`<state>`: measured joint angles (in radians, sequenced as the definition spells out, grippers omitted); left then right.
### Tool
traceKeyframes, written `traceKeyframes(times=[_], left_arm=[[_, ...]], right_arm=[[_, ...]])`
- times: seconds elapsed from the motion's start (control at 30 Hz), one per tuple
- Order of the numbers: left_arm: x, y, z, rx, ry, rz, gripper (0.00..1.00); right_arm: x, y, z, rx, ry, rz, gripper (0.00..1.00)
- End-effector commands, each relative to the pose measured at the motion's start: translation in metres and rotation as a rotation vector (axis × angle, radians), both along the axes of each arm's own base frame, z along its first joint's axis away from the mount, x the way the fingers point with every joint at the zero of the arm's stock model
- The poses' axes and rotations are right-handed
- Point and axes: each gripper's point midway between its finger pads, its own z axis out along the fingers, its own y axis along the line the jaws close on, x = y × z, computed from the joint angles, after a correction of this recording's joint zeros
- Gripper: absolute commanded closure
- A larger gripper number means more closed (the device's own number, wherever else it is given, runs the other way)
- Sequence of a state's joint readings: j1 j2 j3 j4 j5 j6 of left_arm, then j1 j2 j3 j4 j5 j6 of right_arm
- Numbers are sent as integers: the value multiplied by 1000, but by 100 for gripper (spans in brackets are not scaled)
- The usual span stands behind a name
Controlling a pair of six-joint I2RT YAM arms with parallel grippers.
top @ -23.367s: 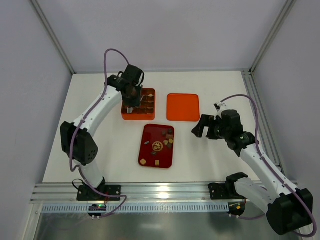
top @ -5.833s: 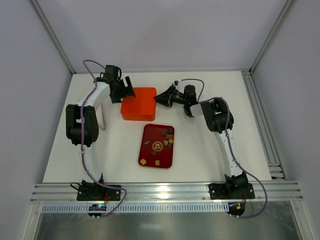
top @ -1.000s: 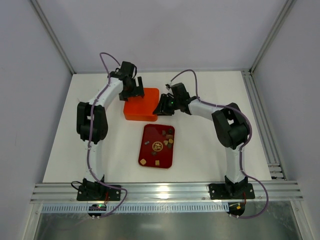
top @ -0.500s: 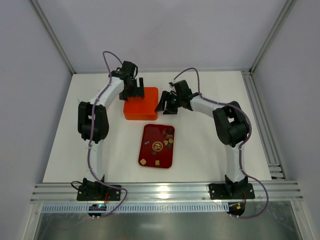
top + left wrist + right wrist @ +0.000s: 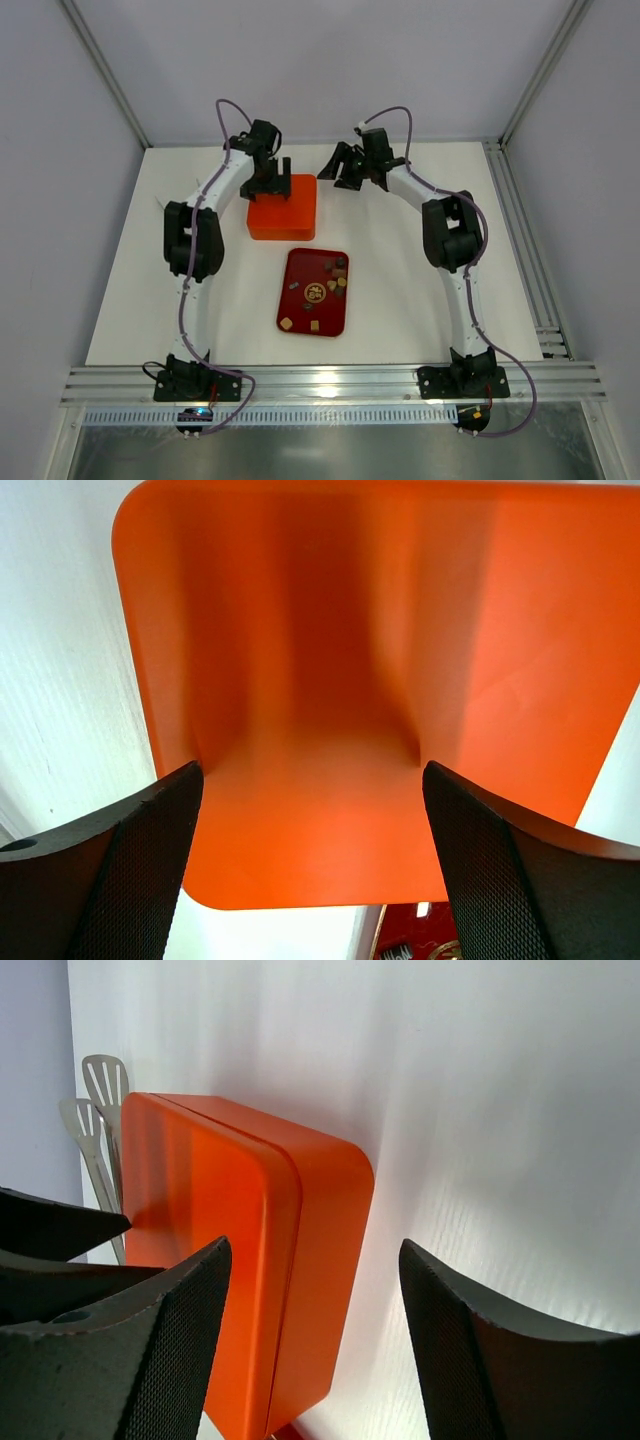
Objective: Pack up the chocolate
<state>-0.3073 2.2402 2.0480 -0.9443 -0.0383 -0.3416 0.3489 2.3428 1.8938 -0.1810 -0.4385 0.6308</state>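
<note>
The chocolate (image 5: 340, 264) lies as several small brown and tan pieces scattered in the dark red tray (image 5: 298, 270). An orange box (image 5: 283, 210) stands just beyond the tray with its lid on, so its inside is hidden. My left gripper (image 5: 268, 180) hovers open over the box's far edge. In the left wrist view the lid (image 5: 340, 660) fills the space under the open left gripper (image 5: 310, 770). My right gripper (image 5: 338, 167) is open and holds nothing, off the box's far right corner. The right wrist view shows the box (image 5: 250, 1250) from the side, beyond the right gripper (image 5: 312, 1250).
The tray's corner (image 5: 410, 942) shows just past the lid in the left wrist view. Two pale slotted pieces (image 5: 100, 1090) stand beyond the box in the right wrist view. The enclosure walls and a metal rail (image 5: 320, 385) bound the white table (image 5: 430, 280).
My right gripper has opened and drawn back from the box's right side toward the far wall. The left gripper stays open over the box, shifted slightly.
</note>
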Motion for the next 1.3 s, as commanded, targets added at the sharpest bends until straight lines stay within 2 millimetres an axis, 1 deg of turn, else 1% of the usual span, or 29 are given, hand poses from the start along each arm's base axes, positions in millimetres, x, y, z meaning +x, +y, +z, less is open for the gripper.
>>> traceKeyframes(times=[0.0,0.07,0.13,0.17,0.2,0.23,0.27,0.33,0.37,0.4,0.43,0.47,0.5,0.53,0.63,0.7,0.83,0.93,1.0,1.03,1.1,1.2,1.27], left_arm=[[-36,2,-46,50,208,-22,11],[-37,3,-50,61,221,-26,11],[-35,3,-51,63,222,-25,11],[-36,3,-53,66,227,-26,11],[-36,4,-53,71,229,-27,11],[-36,4,-54,73,232,-26,11],[-36,5,-55,76,232,-25,11],[-34,4,-55,78,232,-28,11],[-34,3,-55,78,235,-28,11],[-35,4,-57,81,245,-30,11],[-32,2,-54,84,235,-33,11],[-32,2,-54,88,235,-35,11],[-32,2,-56,97,244,-40,11],[-30,1,-52,99,233,-39,11],[-29,-1,-52,105,236,-46,11],[-29,-2,-54,110,240,-50,11],[-31,-1,-56,123,248,-53,11],[-33,-2,-58,132,252,-59,11],[-32,-1,-57,140,252,-58,11],[-33,-3,-57,146,257,-64,11],[-33,-3,-57,152,260,-64,11],[-33,-5,-60,155,270,-64,11],[-34,-5,-63,161,281,-67,11]], right_arm=[[7,16,13,40,-34,29,30],[11,18,15,51,-46,33,28],[13,20,9,58,-40,44,28],[16,23,12,65,-49,51,28],[15,24,11,64,-44,59,28],[15,25,2,58,-27,61,28],[18,24,5,55,-30,60,28],[16,26,-2,38,-15,61,28],[16,26,-2,28,-18,58,28],[12,27,-7,5,5,58,29],[13,26,-14,-26,5,57,29],[13,29,-12,-35,-1,59,30],[9,30,-17,-53,20,63,30],[11,30,-22,-70,22,59,32],[5,32,-33,-98,56,62,37],[0,31,-42,-114,80,65,38],[-8,28,-58,-132,127,55,44],[-10,27,-61,-138,138,52,48],[-11,26,-64,-148,150,43,48],[-9,28,-60,-144,146,43,50],[-13,26,-66,-150,183,38,54],[-14,27,-67,-141,201,30,59],[-17,28,-74,-143,221,29,60]])
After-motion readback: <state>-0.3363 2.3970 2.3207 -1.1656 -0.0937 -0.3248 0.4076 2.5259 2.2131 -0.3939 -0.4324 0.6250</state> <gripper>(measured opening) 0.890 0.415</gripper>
